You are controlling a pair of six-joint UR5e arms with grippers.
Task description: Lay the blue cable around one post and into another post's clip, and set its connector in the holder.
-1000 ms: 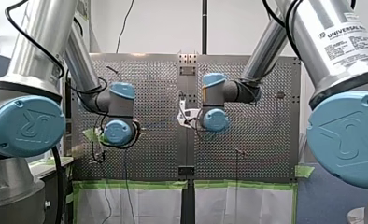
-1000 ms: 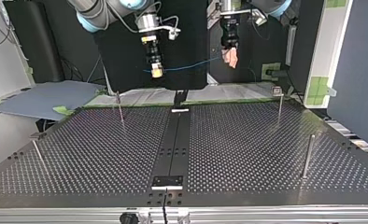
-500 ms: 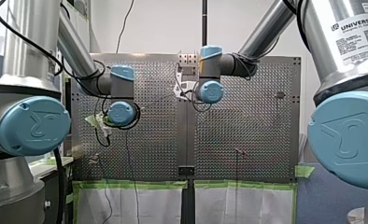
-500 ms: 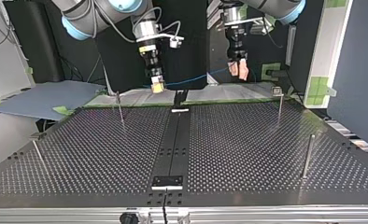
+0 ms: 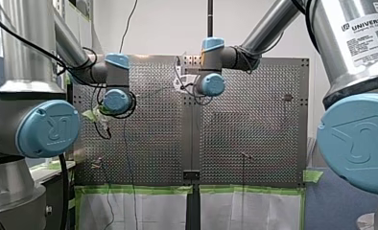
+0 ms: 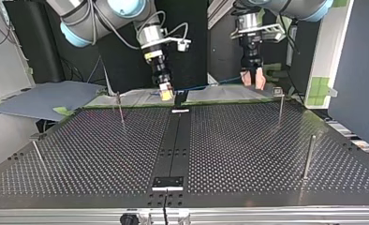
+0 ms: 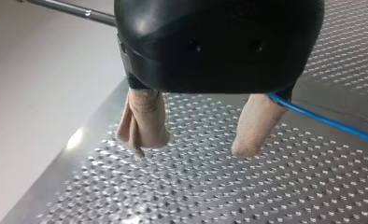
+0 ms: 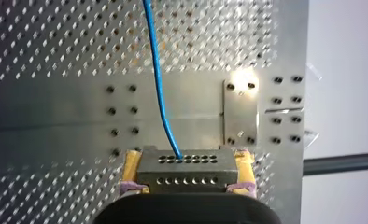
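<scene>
Plainly, my right gripper (image 8: 187, 163) is clamped on the connector (image 8: 187, 173). Its two yellow pads (image 8: 131, 164) press the short sides of the grey block, which fills the gap between them and shows two rows of small holes. One blue cable (image 8: 157, 70) leaves the block's face and runs straight ahead of those jaws over the perforated table (image 8: 46, 51). Just ahead of the jaws and to one side, a small metal plate (image 8: 240, 112) is screwed to the table, apart from the connector. My left gripper (image 7: 191, 147) has its jaws wide apart: two beige-wrapped fingers (image 7: 144, 116) hang above the table, and the gap between them shows only the perforated metal beneath. The cable comes out from behind the base of one of these fingers, on its outer side, and runs off away from the jaws; whether it touches that finger I cannot tell. In the top view the single cable spans the air between the two grippers, both held near the table's far edge. Four thin upright posts can be counted there: one post (image 6: 280, 108) close below my left gripper, a second post (image 6: 120, 107) off to the side of my right gripper, and a third post (image 6: 308, 157) and a fourth post (image 6: 38, 154) well apart from both pairs of jaws, nearer the camera.
</scene>
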